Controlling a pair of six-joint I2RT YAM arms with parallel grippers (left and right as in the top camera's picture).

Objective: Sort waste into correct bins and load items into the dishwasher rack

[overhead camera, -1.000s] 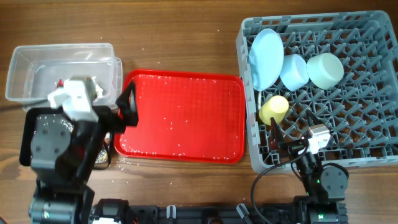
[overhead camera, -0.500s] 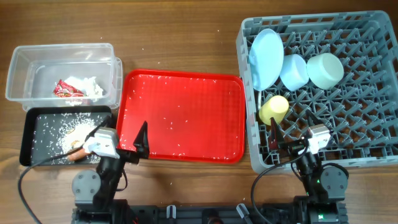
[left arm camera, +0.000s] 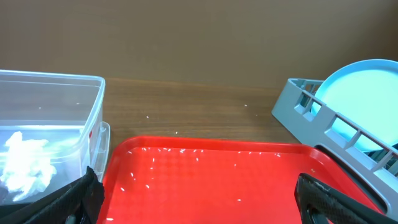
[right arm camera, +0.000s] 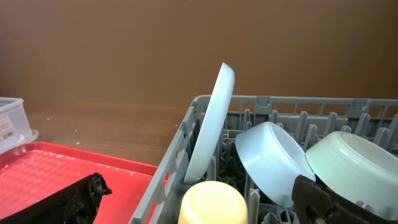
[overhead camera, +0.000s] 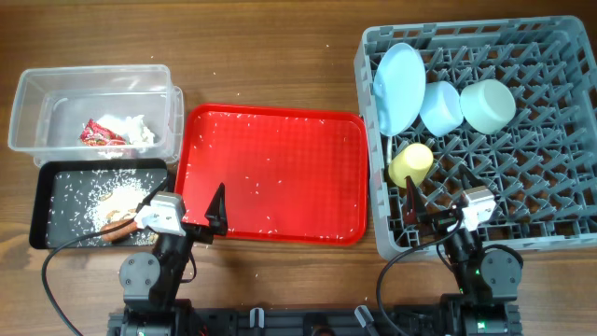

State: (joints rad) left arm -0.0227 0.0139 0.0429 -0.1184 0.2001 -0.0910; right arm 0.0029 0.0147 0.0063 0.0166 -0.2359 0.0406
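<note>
The clear tub point(overhead camera: 37, 93) holds the red wrapper point(overhead camera: 93, 133) and the white tissue point(overhead camera: 133, 129); the tissue also shows in the left wrist view point(left arm camera: 25, 163). The black tray point(overhead camera: 51, 182) holds white rice point(overhead camera: 98, 201) and the orange-red food piece point(overhead camera: 117, 231). The grey rack point(overhead camera: 560, 215) holds the upright light-blue plate point(overhead camera: 399, 89), blue bowl point(overhead camera: 440, 107), pale green bowl point(overhead camera: 487, 105) and yellow cup point(overhead camera: 410, 163). My left gripper point(overhead camera: 201, 224) is open and empty at the red tray's front-left corner. My right gripper point(overhead camera: 422, 210) is open and empty, just in front of the cup point(right arm camera: 211, 202).
The flat red tray point(overhead camera: 280, 168) lies between the bins and the rack, dotted with rice grains. A thin white stick-like thing point(overhead camera: 386, 159) stands at the rack's left wall; I cannot tell if it is the spoon. Bare wood lies beyond the tray.
My left arm has come down from over the black tray and tub to the table's front edge, uncovering both bins. My right arm has not moved.
</note>
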